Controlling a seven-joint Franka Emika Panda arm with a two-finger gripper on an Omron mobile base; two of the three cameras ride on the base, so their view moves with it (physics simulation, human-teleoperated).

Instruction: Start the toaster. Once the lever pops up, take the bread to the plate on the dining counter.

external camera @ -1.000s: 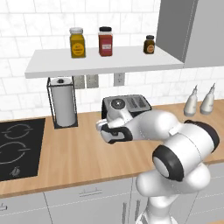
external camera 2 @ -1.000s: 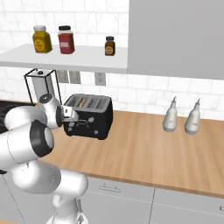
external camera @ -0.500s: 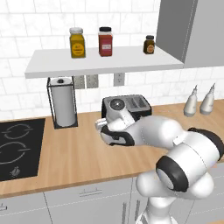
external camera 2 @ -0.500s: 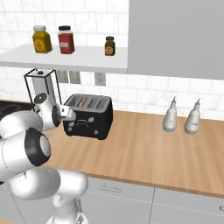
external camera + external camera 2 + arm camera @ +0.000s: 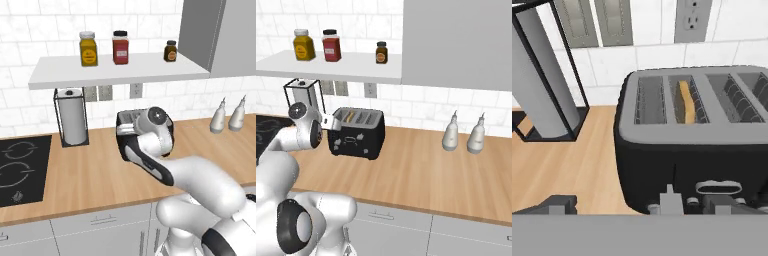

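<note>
Bench [image 5: 416,170]: light wood top over grey cabinets, set against a white tiled wall.
- Toaster [image 5: 356,134]: glossy black, stood at the back of the bench, four top slots.
- Paper-towel holder [image 5: 72,117]: black wire frame with a white roll, placed left of the toaster, near the wall.
- Hob [image 5: 20,167]: black, inset at the bench's left end.
- Two pale bottles [image 5: 462,133]: stood side by side, right of the toaster, well apart from it.

Shelf [image 5: 117,70]: white, wall-mounted above the bench.
- Yellow jar [image 5: 88,48], red jar [image 5: 120,47], small dark jar [image 5: 171,50]: stood in a row.

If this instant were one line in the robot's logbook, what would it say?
phase: rising from toaster lever | gripper: open, empty | bread: in second slot | lever: pressed down
</note>
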